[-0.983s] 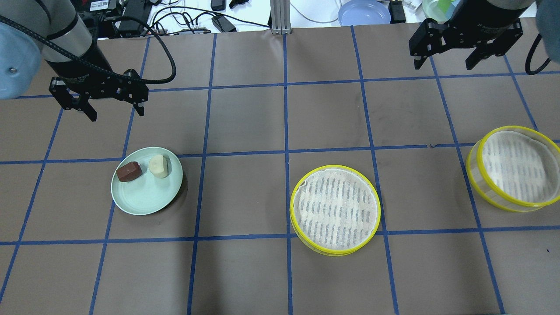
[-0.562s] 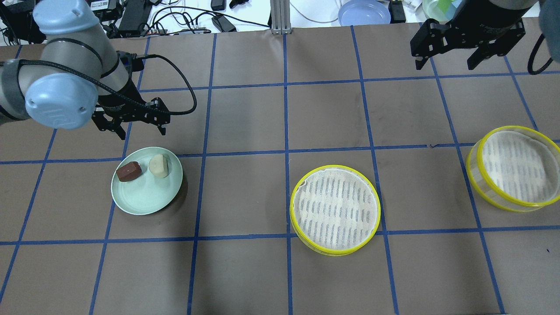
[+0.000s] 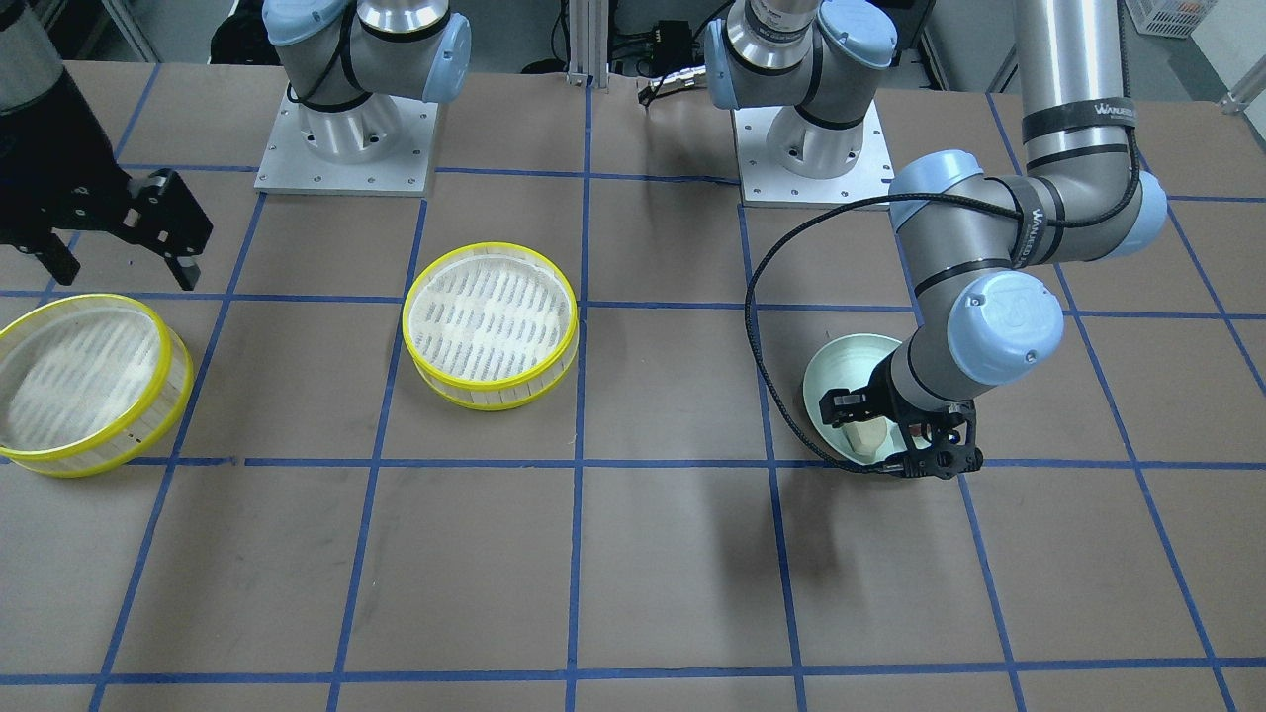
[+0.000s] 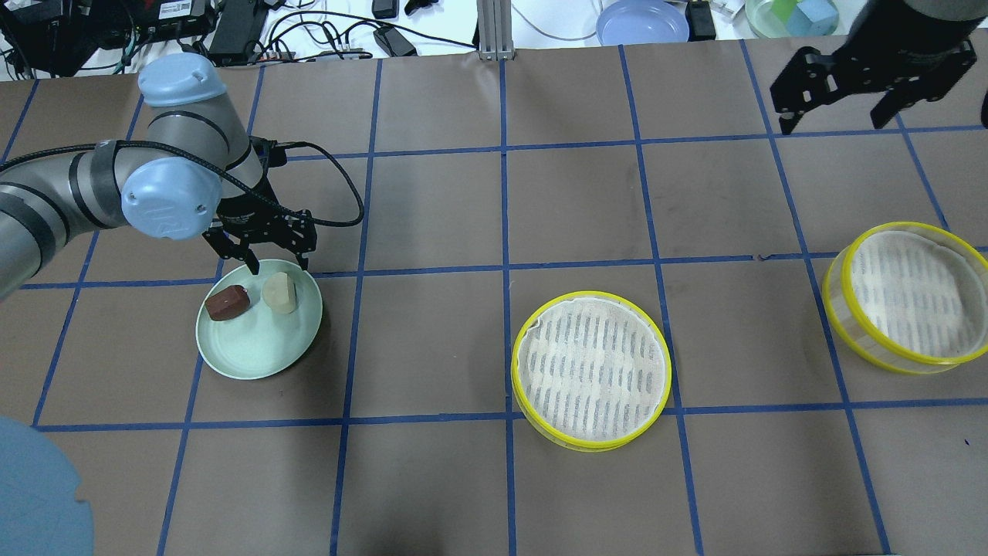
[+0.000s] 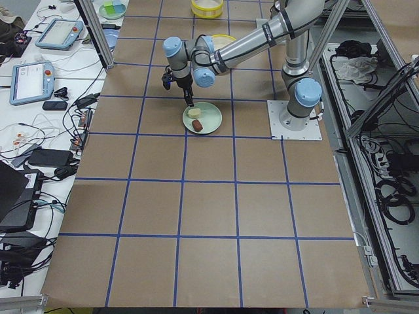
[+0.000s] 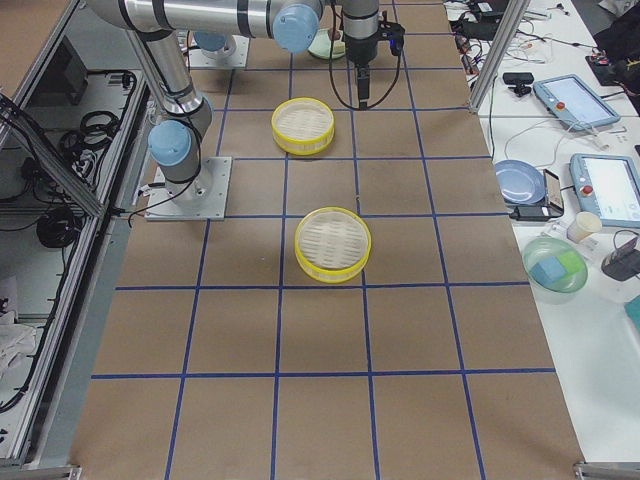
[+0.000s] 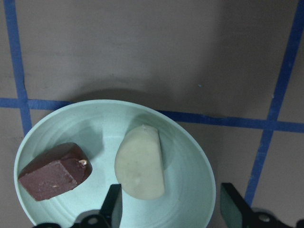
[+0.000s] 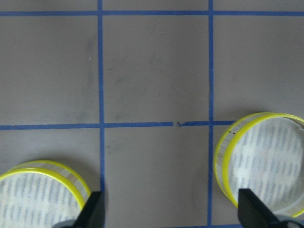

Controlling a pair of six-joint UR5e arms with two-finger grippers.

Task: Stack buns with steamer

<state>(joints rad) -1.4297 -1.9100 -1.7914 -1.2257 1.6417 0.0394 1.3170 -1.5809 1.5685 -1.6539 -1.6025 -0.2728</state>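
The left gripper [image 4: 280,268] hangs low over the far rim of the plate [image 4: 255,351], which lies toward the counter's [image 4: 432,216] left edge. Its fingers [image 7: 113,202] are spread wide and hold nothing. One finger stands over the plate between the two buns, the other just outside the plate's rim. The cream bun [image 4: 279,293] lies between them, nearer the inner finger and apart from both. I cannot tell whether the fingertips touch the plate. The brown bun [image 4: 227,303] lies just beside the cream one on the plate, outside the fingers.

The right gripper [image 4: 832,127] hangs near the far right corner, its fingers wide apart and empty, touching nothing.

One steamer tray [image 4: 591,371] sits near the counter's middle. The other tray [image 4: 915,293] sits at the right edge.
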